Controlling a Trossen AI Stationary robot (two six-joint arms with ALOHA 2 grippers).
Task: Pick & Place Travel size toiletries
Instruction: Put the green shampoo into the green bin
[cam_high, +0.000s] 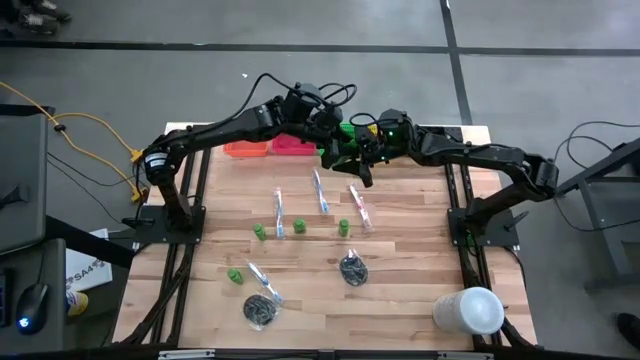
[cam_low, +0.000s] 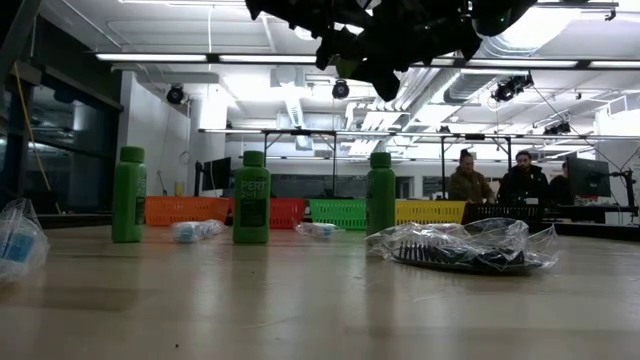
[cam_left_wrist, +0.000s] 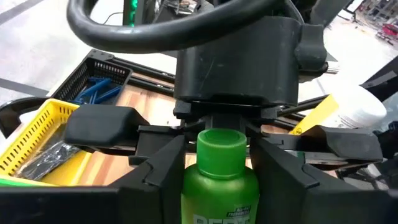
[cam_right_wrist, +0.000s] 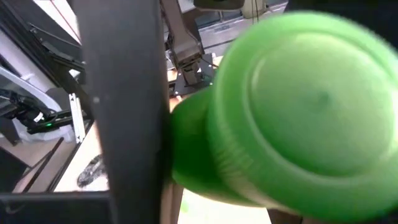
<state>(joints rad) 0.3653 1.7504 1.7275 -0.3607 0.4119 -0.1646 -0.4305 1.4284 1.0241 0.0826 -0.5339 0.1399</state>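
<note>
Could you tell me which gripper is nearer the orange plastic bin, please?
Left. The left gripper hangs to the right of the orange plastic bin, beyond the pink bin; the right gripper sits farther right.

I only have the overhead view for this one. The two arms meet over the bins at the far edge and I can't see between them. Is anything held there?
Observer: Yes. The left wrist view shows a green bottle right in front of the left gripper, cap towards the right gripper.
Operator: Does the right one have it?
Observer: Its wrist view shows the bottle's side pressed against one dark finger, so it looks gripped.
Operator: What's underneath?
Observer: A yellow bin holding a dark wrapped item, beside a black bin with blue items.
</note>
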